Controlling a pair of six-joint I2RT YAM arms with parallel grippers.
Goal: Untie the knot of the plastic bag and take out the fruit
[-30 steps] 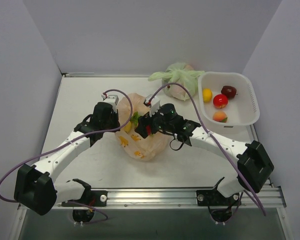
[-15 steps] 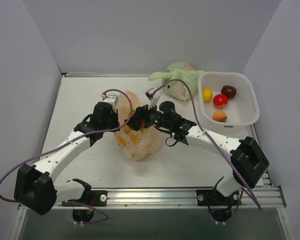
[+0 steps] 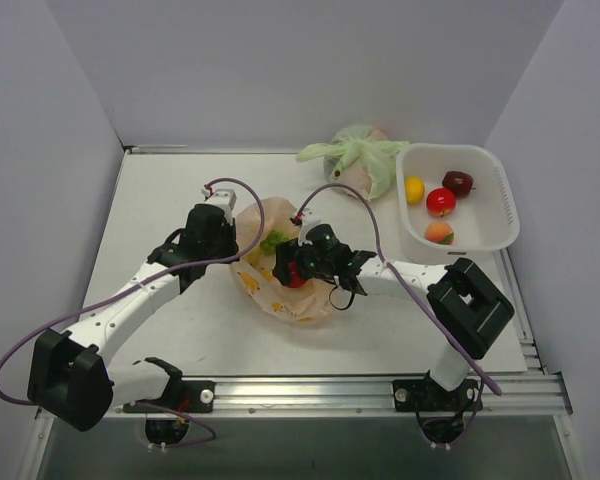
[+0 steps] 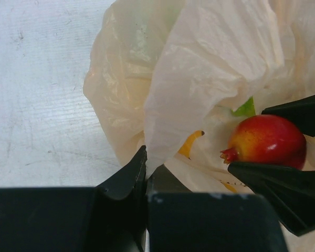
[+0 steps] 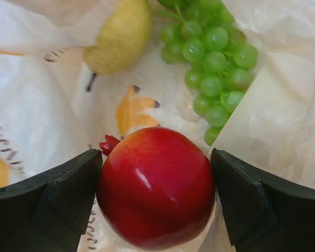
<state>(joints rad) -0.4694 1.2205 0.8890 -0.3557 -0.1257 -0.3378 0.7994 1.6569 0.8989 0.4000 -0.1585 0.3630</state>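
Inside the opened plastic bag (image 3: 280, 300), the right gripper (image 5: 155, 176) straddles the red fruit (image 5: 156, 189) with open fingers (a green grape bunch (image 5: 212, 58) and a yellow pear (image 5: 121, 34) lie just beyond). The left gripper (image 4: 146, 167) pinches the bag's film edge.

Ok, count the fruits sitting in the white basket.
4 in the basket: a yellow one at left, a dark red one at the back, a red one in the middle, a peach-coloured one nearest. None looks hidden.
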